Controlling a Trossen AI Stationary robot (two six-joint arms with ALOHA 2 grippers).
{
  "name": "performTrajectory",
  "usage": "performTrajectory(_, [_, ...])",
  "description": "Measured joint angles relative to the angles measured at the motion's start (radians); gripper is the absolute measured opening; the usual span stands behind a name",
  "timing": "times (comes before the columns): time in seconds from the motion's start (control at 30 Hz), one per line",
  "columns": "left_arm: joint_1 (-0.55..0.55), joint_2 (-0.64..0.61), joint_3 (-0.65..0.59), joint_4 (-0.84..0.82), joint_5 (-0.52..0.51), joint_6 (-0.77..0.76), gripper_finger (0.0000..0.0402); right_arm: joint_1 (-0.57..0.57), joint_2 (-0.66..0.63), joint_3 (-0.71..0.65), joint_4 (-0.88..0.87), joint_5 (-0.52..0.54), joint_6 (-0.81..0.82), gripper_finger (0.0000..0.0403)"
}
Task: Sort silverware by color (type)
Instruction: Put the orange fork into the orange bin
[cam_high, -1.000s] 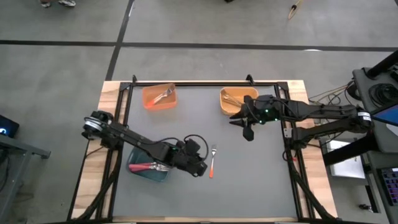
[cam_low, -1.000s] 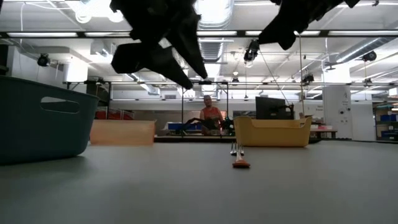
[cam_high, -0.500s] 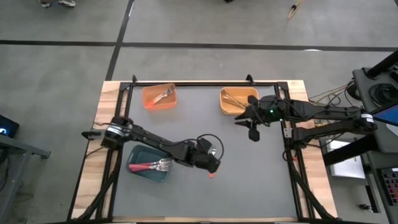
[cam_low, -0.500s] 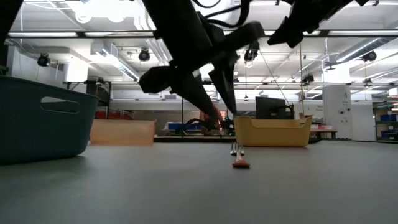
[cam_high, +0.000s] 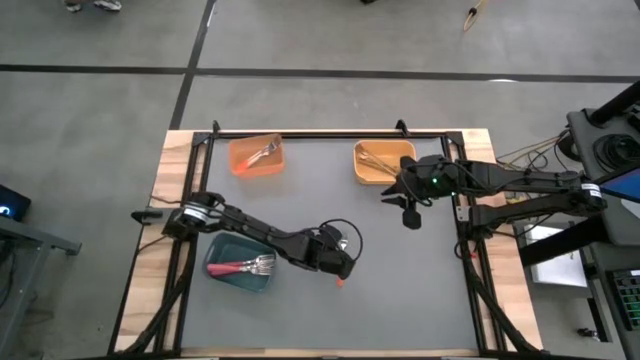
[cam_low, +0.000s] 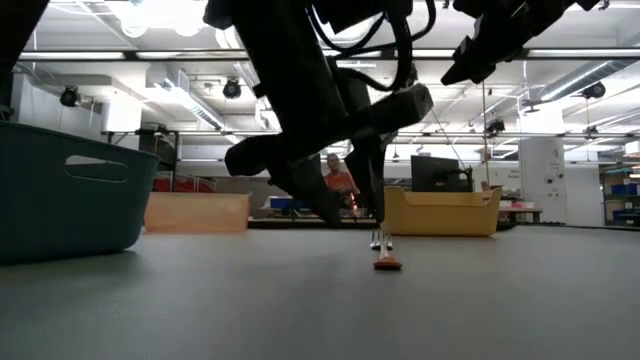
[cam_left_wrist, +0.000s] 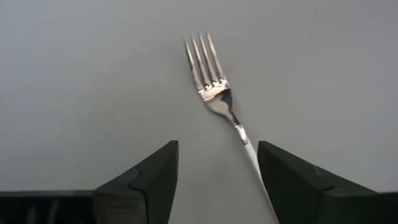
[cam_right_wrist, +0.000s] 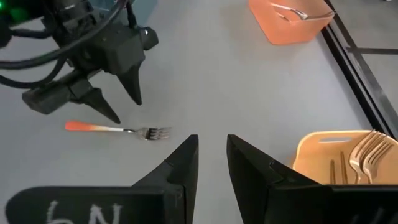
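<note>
Left hand (cam_high: 340, 268) has moved over the last loose fork (cam_left_wrist: 217, 99) (orange handle) at the table's (cam_high: 400, 300) centre, fingers now spread; pickup imminent. Right hand (cam_high: 408, 210) waits at two o'clock, fingers narrowly parted, empty.

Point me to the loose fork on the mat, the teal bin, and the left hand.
loose fork (cam_left_wrist: 211, 93): left wrist view, neck below the tines.
teal bin (cam_high: 222, 277): high view, near rim.
left hand (cam_right_wrist: 112, 99): right wrist view, midway between fingertips.
</note>
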Motion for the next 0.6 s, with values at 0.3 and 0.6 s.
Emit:
performTrajectory(0.3, [0.0, 0.019, -0.001, 0.058, -0.014, 0.004, 0.0201, 0.0, 0.0, 0.0, 0.017, 0.0, 0.0, 0.0069])
performTrajectory(0.6, [0.0, 0.019, -0.007, 0.088, -0.073, 0.02, 0.0201, 0.0, 0.0, -0.001, 0.016, 0.0, -0.001, 0.0068])
